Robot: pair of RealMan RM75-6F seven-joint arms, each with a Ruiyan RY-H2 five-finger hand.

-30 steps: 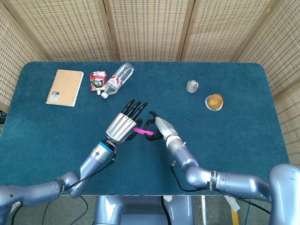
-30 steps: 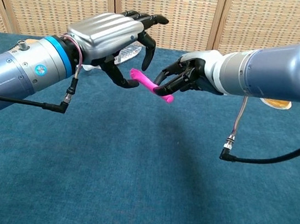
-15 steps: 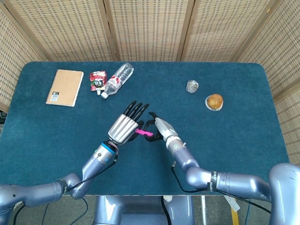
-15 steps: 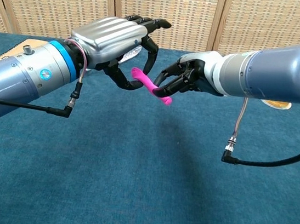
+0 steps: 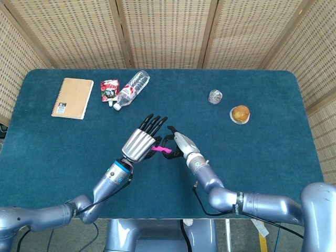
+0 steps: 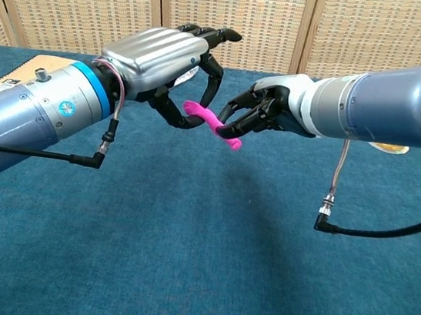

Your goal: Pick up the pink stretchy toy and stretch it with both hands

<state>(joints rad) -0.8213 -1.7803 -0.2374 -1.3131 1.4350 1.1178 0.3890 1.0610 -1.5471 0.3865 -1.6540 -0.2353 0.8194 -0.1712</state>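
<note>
One pink toy (image 6: 211, 122) (aloft): right hand (image 6: 259, 113) pinches it, left hand (image 6: 168, 63) curled around other end.

Woven rattan screen panels (image 5: 168, 31) (wood-framed), teal-covered table (image 5: 262, 157), even light

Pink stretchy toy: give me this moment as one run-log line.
pink stretchy toy: airborne, unstretched | right hand: pinches it | left hand: fingers curled around free end, grip unclear | phase: pre-stretch

R hand (image 6: 259, 111) pinches pink toy (image 6: 213, 123) above table; L hand (image 6: 165, 62) fingers curled around its other end.
</note>
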